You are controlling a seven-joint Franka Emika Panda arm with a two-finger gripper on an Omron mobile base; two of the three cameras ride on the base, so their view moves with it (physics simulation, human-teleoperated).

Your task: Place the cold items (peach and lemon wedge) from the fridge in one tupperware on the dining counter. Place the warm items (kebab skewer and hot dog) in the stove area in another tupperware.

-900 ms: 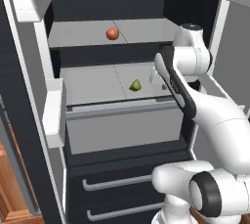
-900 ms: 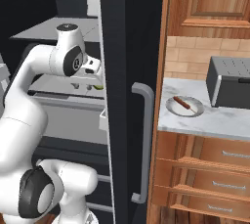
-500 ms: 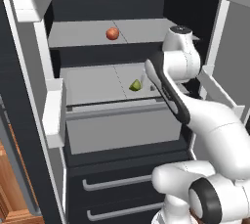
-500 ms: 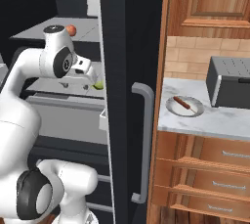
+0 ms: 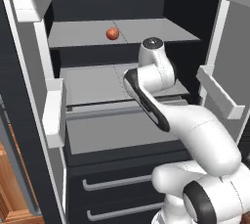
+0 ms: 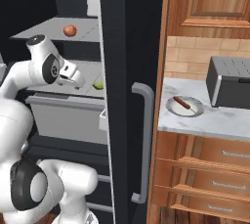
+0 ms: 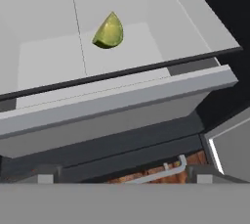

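Note:
A green lemon wedge (image 7: 109, 32) lies on the grey lower fridge shelf (image 7: 44, 56), and it is also in sight in the right base view (image 6: 99, 85). My gripper (image 7: 124, 175) hangs in front of that shelf's front edge, short of the wedge. It is open, its tips wide apart with nothing between them. The peach (image 5: 112, 33) sits on the upper fridge shelf. A kebab skewer (image 6: 182, 103) rests on a round plate on the marble counter. In the left base view my arm covers the wedge. The hot dog and tupperware are out of view.
The open fridge door (image 6: 128, 96) with its grey handle stands between the fridge and the counter. A dark toaster (image 6: 229, 82) sits at the counter's back right. Door-bin shelves (image 5: 54, 110) flank the opening, and drawers (image 5: 122, 184) lie below the shelf.
My arm has swung left and in toward the lower shelf. In the left base view it now covers the lemon wedge. The peach and kebab skewer have not moved.

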